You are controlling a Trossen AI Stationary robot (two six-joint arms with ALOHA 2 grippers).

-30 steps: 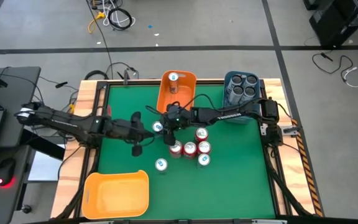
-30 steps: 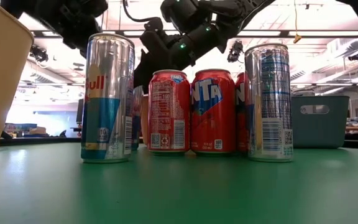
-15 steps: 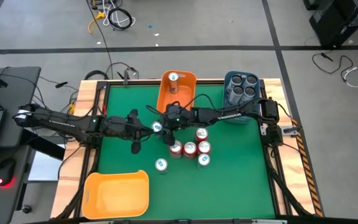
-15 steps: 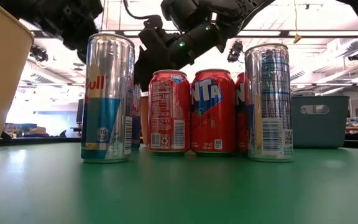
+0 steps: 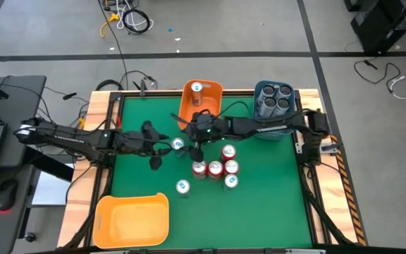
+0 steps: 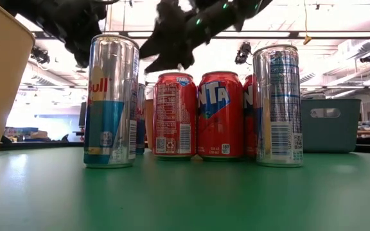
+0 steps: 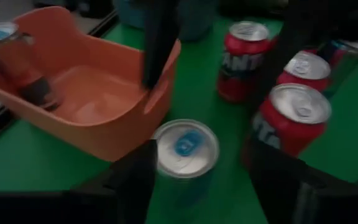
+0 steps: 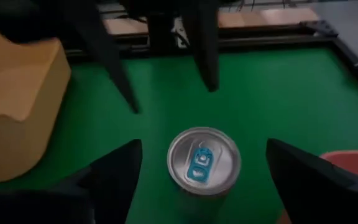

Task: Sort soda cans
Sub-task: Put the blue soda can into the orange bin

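Soda cans stand on a green table (image 5: 273, 204) as two robot arms meet over one of them. Nearest the front edge, a yellow bin (image 5: 132, 220) sits at the left corner with no cans in it. Just beyond it a tall silver can (image 5: 182, 186) stands alone, with a second silver can (image 5: 230, 181) to its right. Behind those, three red cans (image 5: 215, 168) stand in a tight row, and a fourth red can (image 5: 228, 151) stands just behind the row's right end.

At mid-table, a blue-tab can (image 5: 178, 144) stands upright on the green surface between the two claws. The left gripper (image 5: 164, 145) reaches in from the left side, its fingers (image 7: 135, 180) spread on either side of the can top, released rather than clenched. The right gripper (image 5: 192, 141) comes in from the opposite side at about the same height, its fingers (image 8: 114, 171) wide apart and clear of the can, holding nothing.

Farther back, an orange bin (image 5: 213, 113) against the far edge holds a silver-topped can (image 5: 197, 88). To its right, a blue bin (image 5: 259, 113) holds four dark grey cans (image 5: 274, 98), packed two by two.
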